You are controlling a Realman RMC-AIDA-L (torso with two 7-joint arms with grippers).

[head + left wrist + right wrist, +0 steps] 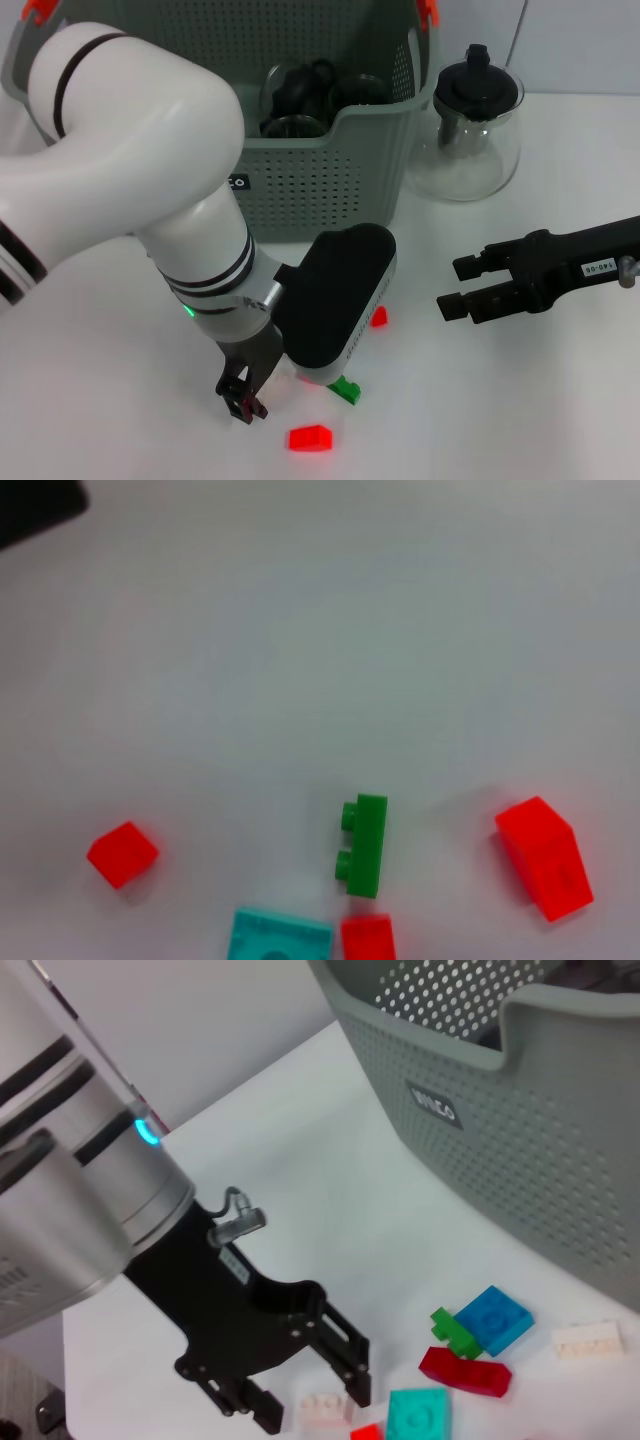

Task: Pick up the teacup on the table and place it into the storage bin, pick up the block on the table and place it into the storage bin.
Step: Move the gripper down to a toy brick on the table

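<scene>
Left gripper [243,398] low over blocks [362,844], mostly open, empty. Right gripper [462,285] open, idle. Risk: tight cluster, grabbing 2 or scattering.

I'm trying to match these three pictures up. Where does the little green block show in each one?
Head view: green block on the table, beside the left arm's black wrist casing.
Left wrist view: between two red blocks, near the turquoise block.
Right wrist view: out of frame; the green one beside a blue block is another.
Shared landmark: the turquoise block, in both wrist views only.
</scene>
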